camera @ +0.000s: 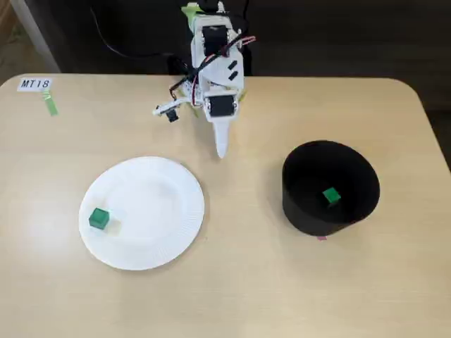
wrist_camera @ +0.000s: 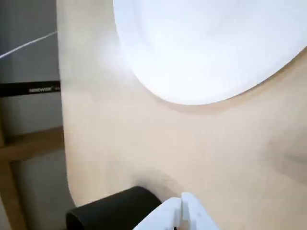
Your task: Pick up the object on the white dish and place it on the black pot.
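The white dish [camera: 156, 201] lies on the left half of the table in the fixed view, with a small green cube, the object [camera: 99, 218], near its left edge. On the right stands the black pot [camera: 297, 211], and a second green cube [camera: 331, 196] rests inside it. My gripper [camera: 221, 146] hangs at the back centre, between and behind dish and pot, pointing down at the tabletop, shut and holding nothing. The wrist view shows part of the dish [wrist_camera: 211, 48], the pot's rim [wrist_camera: 112, 211] and my white fingertips [wrist_camera: 184, 215]; no cube appears there.
A label reading MT18 [camera: 35, 84] with a green tape strip [camera: 51, 105] sits at the table's back left corner. A small bit of pink tape [camera: 321, 238] lies at the pot's front foot. The arm's base [camera: 215, 42] stands at the back edge.
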`<state>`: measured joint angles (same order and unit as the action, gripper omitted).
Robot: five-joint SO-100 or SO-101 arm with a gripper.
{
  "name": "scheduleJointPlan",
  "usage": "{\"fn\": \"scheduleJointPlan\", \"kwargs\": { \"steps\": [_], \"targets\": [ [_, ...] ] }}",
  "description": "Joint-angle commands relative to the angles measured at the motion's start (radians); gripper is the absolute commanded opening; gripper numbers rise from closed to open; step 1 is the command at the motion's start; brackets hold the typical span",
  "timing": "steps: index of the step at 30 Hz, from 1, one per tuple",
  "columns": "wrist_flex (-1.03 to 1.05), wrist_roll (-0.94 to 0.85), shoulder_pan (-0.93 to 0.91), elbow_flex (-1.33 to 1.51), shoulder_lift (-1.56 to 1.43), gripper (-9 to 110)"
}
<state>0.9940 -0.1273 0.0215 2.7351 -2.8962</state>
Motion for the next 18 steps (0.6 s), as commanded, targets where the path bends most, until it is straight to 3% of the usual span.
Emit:
{"fn": "scheduleJointPlan", "kwargs": {
  "steps": [1, 9, 18],
  "targets": [
    [0.051, -0.025, -0.038, -0.414, 0.295, 0],
    [0.163, -0.023, -0.216, -0.816, 0.726, 0],
    [0.247, -0.069, -0.457, -0.962, 0.942, 0]
  ]
}}
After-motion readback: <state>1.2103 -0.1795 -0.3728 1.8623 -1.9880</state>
